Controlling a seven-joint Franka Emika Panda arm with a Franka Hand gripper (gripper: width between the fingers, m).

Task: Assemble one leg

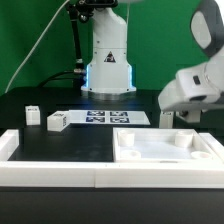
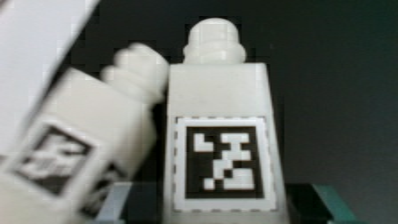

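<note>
Wrist view: one leg [image 2: 222, 110] sits dead centre, upright, with its tag facing the camera and its ribbed tip up. It stands between the fingers [image 2: 111, 198] of the end effector [image 2: 217, 203]; only the dark tips show, one on either side of its base. The pads have closed on it, so the leg is gripped. A second leg [image 2: 98, 110] leans just beside it, possibly touching.

Exterior view: the arm's head hangs low at the exterior view's right, near the rear rim of the tray [image 1: 165, 152] on the desk [image 1: 60, 145]. The leg itself is partly visible there.

My reading: this is the lift stage of picking up the leg. To do it well, I want to:
- hold it square on the flat sides, low on the body and clear of the tip;
- lift straight up so the leaning neighbour is not dragged along;
- keep the leg plumb for seating it afterwards.
</note>
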